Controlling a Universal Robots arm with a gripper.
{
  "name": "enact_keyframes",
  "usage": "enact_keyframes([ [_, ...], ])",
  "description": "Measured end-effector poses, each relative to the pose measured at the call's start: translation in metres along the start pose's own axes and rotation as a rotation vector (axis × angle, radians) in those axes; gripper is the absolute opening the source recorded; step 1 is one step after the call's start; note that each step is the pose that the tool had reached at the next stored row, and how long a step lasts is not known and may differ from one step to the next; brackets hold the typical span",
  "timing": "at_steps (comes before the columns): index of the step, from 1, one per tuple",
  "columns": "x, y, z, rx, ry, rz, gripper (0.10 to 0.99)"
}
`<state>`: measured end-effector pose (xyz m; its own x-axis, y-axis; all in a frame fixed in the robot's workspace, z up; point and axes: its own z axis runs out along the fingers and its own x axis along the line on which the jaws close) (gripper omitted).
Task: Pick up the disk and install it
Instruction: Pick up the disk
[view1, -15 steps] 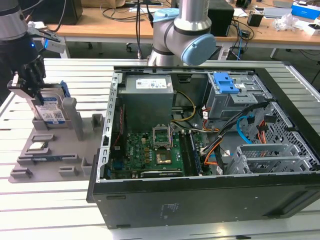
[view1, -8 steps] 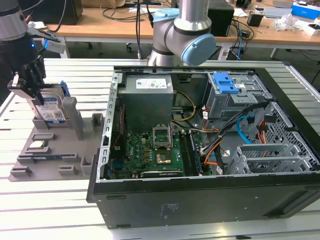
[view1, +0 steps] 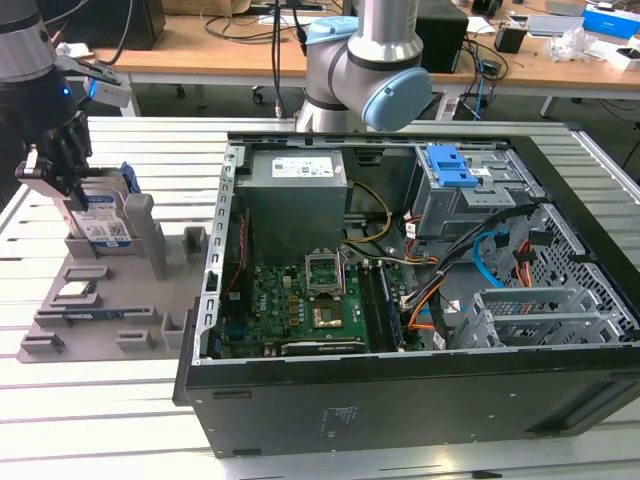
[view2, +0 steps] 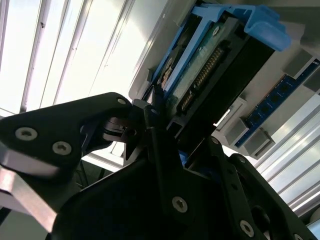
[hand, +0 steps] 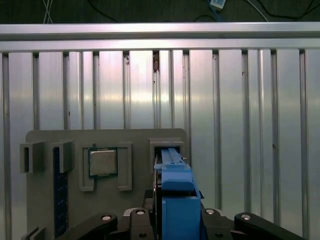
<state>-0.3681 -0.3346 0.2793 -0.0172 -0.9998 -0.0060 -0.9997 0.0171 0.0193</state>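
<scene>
Exterior view: the gripper (view1: 60, 170) is down at the disk (view1: 102, 222), which stands on edge in a slotted holder at the back of the grey tray (view1: 170, 300), on the exterior view's left. The disk's lower edge looks seated in that holder, or at most barely raised; which of the two cannot be told. The open computer case (view1: 400, 400) lies well apart, towards the exterior view's right, and the disk is nowhere near it. Judged from this, the pick-up is at the grasping stage, and carrying and installing are all left to do.

Second wrist view: the black fingers (view2: 150, 117) straddle the disk (view2: 210, 70), one against the side with the blue bracket and the other along its dark face. They appear closed on it, with no gap to be seen at the near finger.

First wrist view: the camera looks along the top edge of the disk (hand: 175, 195), whose blue bracket sits tightly between the gripper's two linkages. Its far end lines up with the holder slot on the tray (hand: 142, 165). The small square chip (hand: 103, 161) lies untouched in its own pocket just beside that slot.
</scene>
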Motion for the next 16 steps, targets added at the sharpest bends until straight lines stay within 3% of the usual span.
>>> enact_keyframes([
  [12, 0.0000, 0.0000, 0.0009, 0.000, -0.0002, 0.000, 0.365],
  [16, -0.0001, 0.0001, -0.0051, 0.000, -0.0001, 0.000, 0.365],
])
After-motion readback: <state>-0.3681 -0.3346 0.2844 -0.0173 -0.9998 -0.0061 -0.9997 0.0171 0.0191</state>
